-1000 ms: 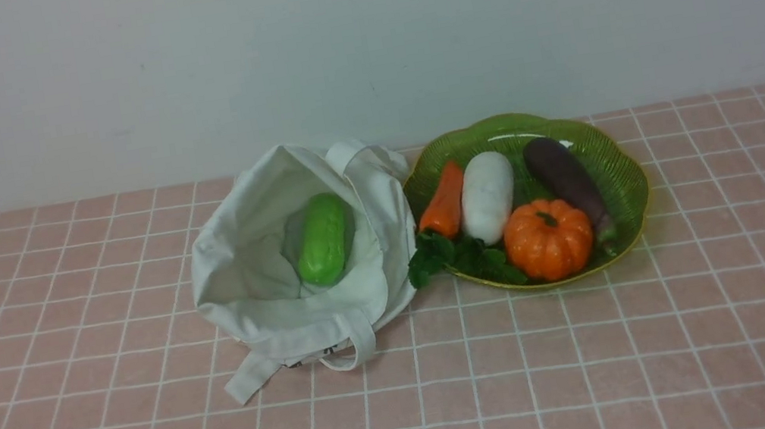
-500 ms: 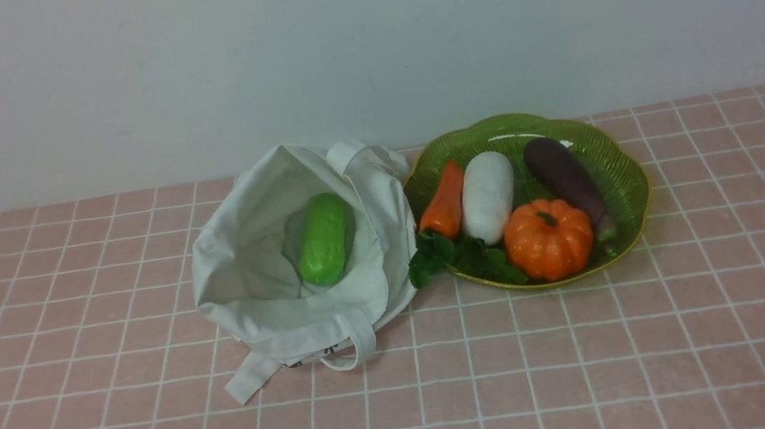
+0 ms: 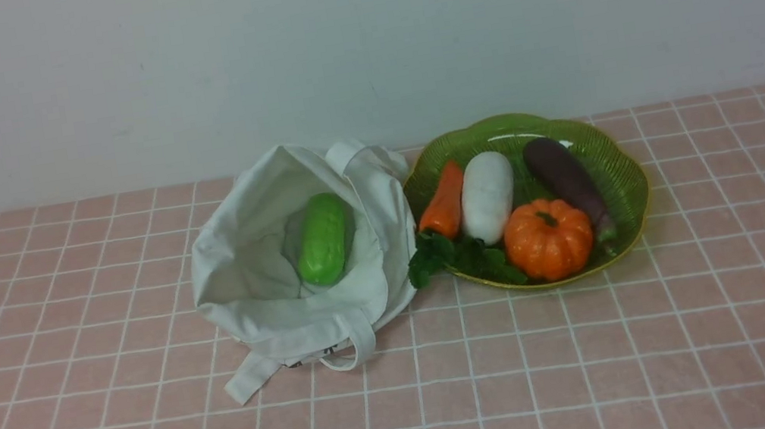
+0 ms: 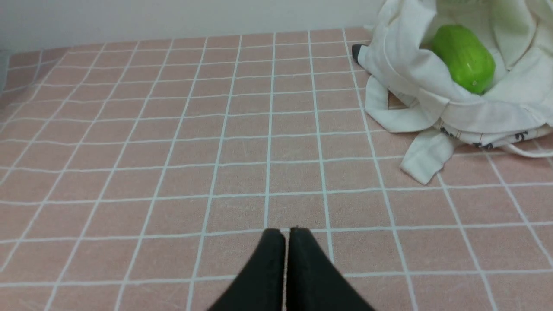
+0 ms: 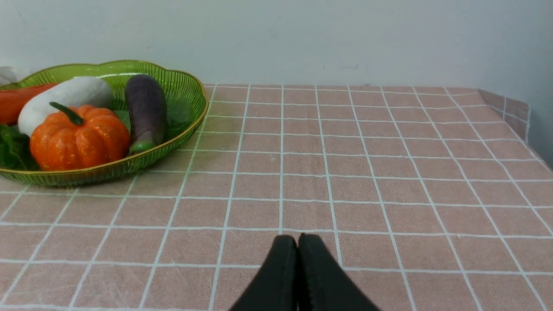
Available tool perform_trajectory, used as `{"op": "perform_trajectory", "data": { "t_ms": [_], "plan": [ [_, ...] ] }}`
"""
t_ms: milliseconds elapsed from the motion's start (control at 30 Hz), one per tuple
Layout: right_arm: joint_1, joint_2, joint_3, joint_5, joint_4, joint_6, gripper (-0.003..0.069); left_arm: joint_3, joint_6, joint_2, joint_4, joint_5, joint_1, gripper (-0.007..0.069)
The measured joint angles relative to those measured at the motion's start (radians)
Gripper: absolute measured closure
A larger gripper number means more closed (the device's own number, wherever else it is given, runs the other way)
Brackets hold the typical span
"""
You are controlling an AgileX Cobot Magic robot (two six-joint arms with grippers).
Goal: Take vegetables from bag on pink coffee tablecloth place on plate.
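Your tabletop: pink coffee tablecloth [image 3: 606, 363], plain pale wall [image 3: 354, 35] behind. Bag [image 3: 267, 309] holds green gourd [image 3: 322, 239]; carrot [image 3: 443, 202] on plate [image 3: 612, 163]. Left gripper [image 4: 285, 235] and right gripper [image 5: 297, 240]: both pressed together, empty.

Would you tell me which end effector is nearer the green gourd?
Left. The left end effector faces bare tablecloth left of the bag; the right end effector sits in front of the plate, to its right.

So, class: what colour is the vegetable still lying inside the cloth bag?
Bright light green: the gourd in the bag, clearest in the left wrist view.
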Motion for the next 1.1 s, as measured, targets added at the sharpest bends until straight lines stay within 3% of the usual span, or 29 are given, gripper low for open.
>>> {"op": "perform_trajectory", "data": {
  "t_ms": [1100],
  "plan": [
    [0.0,0.0,0.0,0.0,0.0,0.0,0.0673,0.0,0.001,0.0,0.0,0.002,0.051,0.0629]
  ]
}}
